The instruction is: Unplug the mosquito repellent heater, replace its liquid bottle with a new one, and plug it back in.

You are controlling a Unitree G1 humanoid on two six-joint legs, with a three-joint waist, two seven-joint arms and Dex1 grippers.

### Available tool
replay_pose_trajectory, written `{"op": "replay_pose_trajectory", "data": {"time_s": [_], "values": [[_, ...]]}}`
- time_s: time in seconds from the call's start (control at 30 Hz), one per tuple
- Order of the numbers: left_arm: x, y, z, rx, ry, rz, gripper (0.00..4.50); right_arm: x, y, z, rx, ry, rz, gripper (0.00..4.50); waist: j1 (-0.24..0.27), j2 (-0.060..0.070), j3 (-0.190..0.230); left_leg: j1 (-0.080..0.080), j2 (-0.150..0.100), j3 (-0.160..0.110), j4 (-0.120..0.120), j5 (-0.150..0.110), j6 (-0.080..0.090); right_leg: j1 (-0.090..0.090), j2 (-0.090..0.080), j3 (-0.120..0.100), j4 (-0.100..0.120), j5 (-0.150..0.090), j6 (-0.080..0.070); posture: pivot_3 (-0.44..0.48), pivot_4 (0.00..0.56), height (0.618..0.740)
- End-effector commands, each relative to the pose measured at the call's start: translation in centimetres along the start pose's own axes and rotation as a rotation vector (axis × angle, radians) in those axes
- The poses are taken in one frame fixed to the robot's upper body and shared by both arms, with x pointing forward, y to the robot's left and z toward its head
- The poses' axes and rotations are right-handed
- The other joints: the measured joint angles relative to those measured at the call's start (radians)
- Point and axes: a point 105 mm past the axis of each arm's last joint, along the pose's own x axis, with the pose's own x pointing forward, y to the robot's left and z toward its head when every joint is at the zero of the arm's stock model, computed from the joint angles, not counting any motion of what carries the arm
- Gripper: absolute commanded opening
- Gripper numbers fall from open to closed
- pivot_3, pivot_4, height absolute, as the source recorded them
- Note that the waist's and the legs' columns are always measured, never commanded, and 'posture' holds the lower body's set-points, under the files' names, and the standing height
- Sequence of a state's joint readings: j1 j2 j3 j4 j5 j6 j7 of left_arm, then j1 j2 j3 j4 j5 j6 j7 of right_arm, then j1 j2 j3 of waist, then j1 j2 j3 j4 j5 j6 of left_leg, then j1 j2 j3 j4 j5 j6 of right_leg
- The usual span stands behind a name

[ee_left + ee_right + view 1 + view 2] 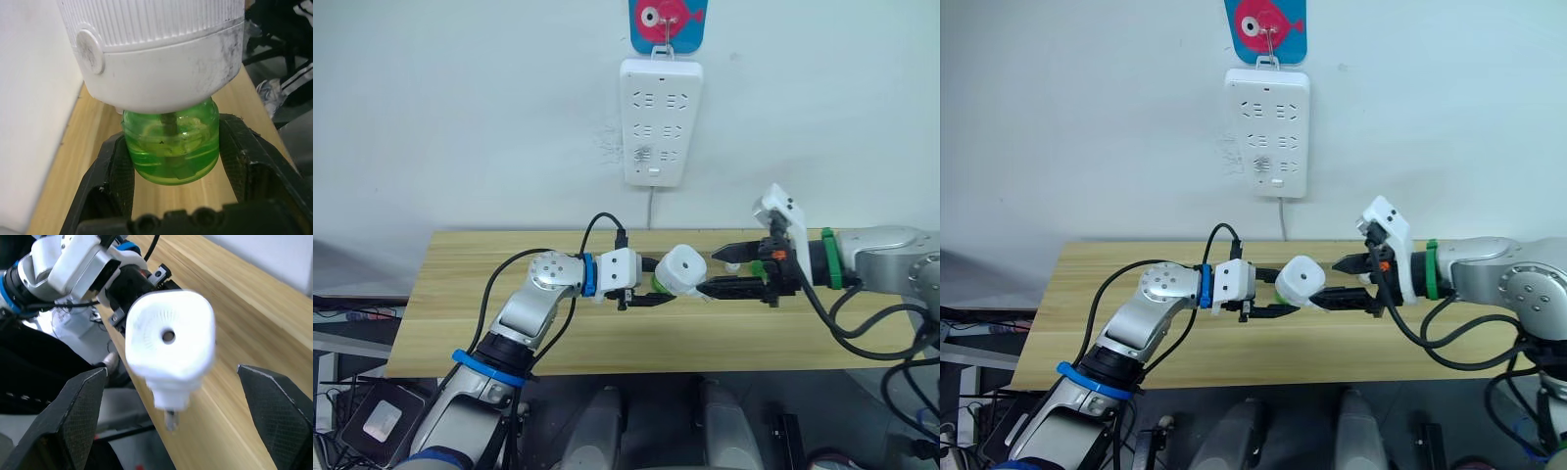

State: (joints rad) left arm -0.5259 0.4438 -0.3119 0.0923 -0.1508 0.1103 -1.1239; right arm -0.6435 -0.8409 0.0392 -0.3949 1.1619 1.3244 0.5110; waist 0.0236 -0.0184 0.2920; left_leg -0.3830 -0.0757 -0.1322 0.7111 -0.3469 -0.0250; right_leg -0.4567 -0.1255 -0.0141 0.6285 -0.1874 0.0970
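Heater: one small white rounded plastic mosquito repellent heater (685, 270), held in the air above the middle of the table, flat face with its single round hole turned toward the right gripper; ribbed side band and one round button seen from the left wrist; metal plug pins (170, 418) poke from its side in the right wrist view; unplugged.
Bottle: one clear green plastic liquid bottle (170, 146) screwed into the heater's underside, a dark wick running down its centre, some liquid in the bottom.
Left gripper: one two-fingered black left gripper (651, 284), at 9 o'clock of the heater, clamped on the green bottle with a finger (111, 174) pressed against each side.
Right gripper: one two-fingered black right gripper (724, 271), at 3 o'clock of the heater, fingers spread wide; in the right wrist view a finger (77, 411) stands on each side of the drum with clear gaps; cannot tell from the head views whether the lower tip touches.
Table: one light wooden table (460, 294) beneath both arms.
Power strip: one tall white wall-mounted power strip (661, 122) at 12 o'clock of the heater, well apart, three rows of sockets, its cord dropping behind the table.
Hanger: one blue and pink fish-shaped hook (667, 22) above the strip.
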Motion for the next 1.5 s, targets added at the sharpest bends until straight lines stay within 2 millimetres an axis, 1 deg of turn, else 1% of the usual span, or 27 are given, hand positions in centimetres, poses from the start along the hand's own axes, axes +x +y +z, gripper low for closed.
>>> {"op": "replay_pose_trajectory", "data": {"time_s": [0.03,0.17,0.33,0.47,0.57,0.63,0.67,0.73,0.77,0.87,0.97,1.07,1.17,1.27,1.3,1.4,1.5], "values": [[0.3,0.0,0.9,0.043,-0.015,-0.016,2.33,0.7,0.6,0.5,-0.026,-0.003,-0.004,4.45,0.0,0.0,0.0,0.0,0.0,0.0,0.0,0.0,0.0,0.0,0.0,0.0,0.0,0.0,0.0,0.055,0.301,0.74],[0.5,-0.2,0.8,0.044,-0.007,-0.026,2.33,1.4,1.1,0.6,-0.028,-0.001,0.006,4.45,0.0,0.0,0.0,0.0,0.0,-0.001,0.0,0.0,0.0,0.0,0.0,0.0,0.0,0.0,0.0,0.054,0.3,0.74],[0.7,-0.4,1.2,0.038,-0.02,-0.039,2.33,2.4,1.1,0.5,-0.052,0.011,-0.016,4.45,-0.001,0.0,0.0,0.0,0.0,-0.001,0.0,0.0,0.0,0.0,0.0,0.0,0.0,0.0,0.0,0.053,0.297,0.74],[0.8,-0.5,1.7,0.023,-0.044,-0.054,2.33,2.8,0.8,0.2,-0.054,0.016,-0.036,4.45,-0.001,0.0,0.0,0.0,-0.001,-0.001,0.0,0.0,0.0,0.0,0.0,0.0,0.0,0.0,0.0,0.053,0.298,0.74],[0.6,-0.7,2.0,0.01,-0.061,-0.06,2.33,2.7,0.4,0.0,-0.038,0.012,-0.046,4.45,-0.002,0.0,0.0,0.0,0.0,-0.001,0.0,0.0,0.0,0.0,0.0,0.0,0.0,0.0,0.0,0.055,0.293,0.74],[0.3,-0.7,2.3,-0.006,-0.082,-0.063,2.33,2.3,0.2,-0.2,-0.021,0.008,-0.047,4.08,-0.002,0.0,0.0,0.0,-0.001,-0.001,0.0,0.0,0.0,0.0,0.0,0.0,0.0,0.0,0.0,0.057,0.292,0.74],[0.2,-0.8,2.4,-0.01,-0.094,-0.069,2.33,2.1,0.2,-0.3,-0.009,0.005,-0.04,3.99,-0.001,0.0,0.0,0.0,-0.001,-0.001,0.0,0.0,0.0,0.0,0.0,0.0,0.0,0.0,0.0,0.057,0.291,0.74],[-0.1,-1.0,2.6,-0.023,-0.112,-0.082,2.33,1.8,0.2,-0.4,0.023,-0.008,-0.025,3.33,-0.002,0.0,0.0,0.0,0.0,-0.001,0.0,0.0,0.0,0.0,0.0,0.0,0.0,0.0,0.0,0.057,0.291,0.74],[-0.2,-1.1,2.7,-0.029,-0.119,-0.087,2.33,1.7,0.2,-0.5,0.036,-0.013,-0.018,3.25,-0.002,0.0,0.0,0.0,0.0,-0.001,0.0,0.0,0.0,0.0,0.0,0.0,0.0,0.0,0.0,0.058,0.289,0.74],[-0.4,-1.3,3.1,-0.044,-0.143,-0.095,2.33,1.3,0.3,-0.9,0.062,-0.018,0.003,3.23,-0.001,0.0,0.0,0.0,0.0,-0.001,0.0,0.0,0.0,0.0,0.0,0.0,0.0,0.0,0.0,0.062,0.286,0.74],[-0.7,-1.4,4.0,-0.08,-0.202,-0.106,2.33,0.9,0.5,-1.2,0.104,-0.04,0.035,3.21,-0.001,0.0,0.0,0.0,0.0,-0.001,0.0,0.0,0.0,0.0,0.0,0.0,0.0,0.0,0.0,0.064,0.286,0.74],[-1.4,-1.0,5.3,-0.142,-0.281,-0.098,2.33,0.2,0.7,-1.3,0.172,-0.118,0.092,3.17,0.0,0.0,0.0,0.0,0.0,-0.001,0.0,0.0,0.0,0.0,0.0,0.0,0.0,0.0,0.0,0.065,0.283,0.74],[-1.8,-0.8,6.0,-0.2,-0.32,-0.096,2.33,-0.4,0.4,-1.8,0.241,-0.161,0.11,3.02,-0.001,0.0,0.0,0.0,0.0,-0.001,0.0,0.0,0.0,0.0,0.0,0.0,0.0,0.0,0.0,0.066,0.283,0.74],[-2.0,-0.1,6.8,-0.137,-0.356,-0.034,2.33,-0.7,-0.1,-2.5,0.374,-0.203,0.119,3.02,0.0,0.0,0.0,0.001,0.0,-0.001,0.0,0.0,0.0,0.0,0.0,0.0,0.0,0.0,0.0,0.065,0.283,0.74],[-1.9,-0.1,6.7,-0.08,-0.341,-0.026,2.33,-0.7,-0.1,-2.6,0.408,-0.214,0.125,3.02,-0.001,0.0,0.0,0.001,0.0,-0.001,0.0,0.0,0.0,0.0,0.0,0.001,0.0,0.0,0.0,0.065,0.283,0.74],[-1.5,-0.1,6.4,-0.016,-0.319,-0.016,2.33,-0.7,0.0,-2.5,0.457,-0.236,0.13,3.02,-0.001,0.0,0.0,0.001,0.0,-0.001,0.0,0.0,0.0,0.0,0.0,0.001,0.0,0.0,0.0,0.062,0.286,0.74],[-1.2,0.6,6.6,0.045,-0.329,0.043,2.33,-0.7,0.2,-2.4,0.495,-0.252,0.126,3.02,0.0,0.0,0.0,0.0,0.0,-0.001,0.0,0.0,0.0,0.0,0.0,0.001,0.0,0.0,0.0,0.062,0.286,0.74]]}}
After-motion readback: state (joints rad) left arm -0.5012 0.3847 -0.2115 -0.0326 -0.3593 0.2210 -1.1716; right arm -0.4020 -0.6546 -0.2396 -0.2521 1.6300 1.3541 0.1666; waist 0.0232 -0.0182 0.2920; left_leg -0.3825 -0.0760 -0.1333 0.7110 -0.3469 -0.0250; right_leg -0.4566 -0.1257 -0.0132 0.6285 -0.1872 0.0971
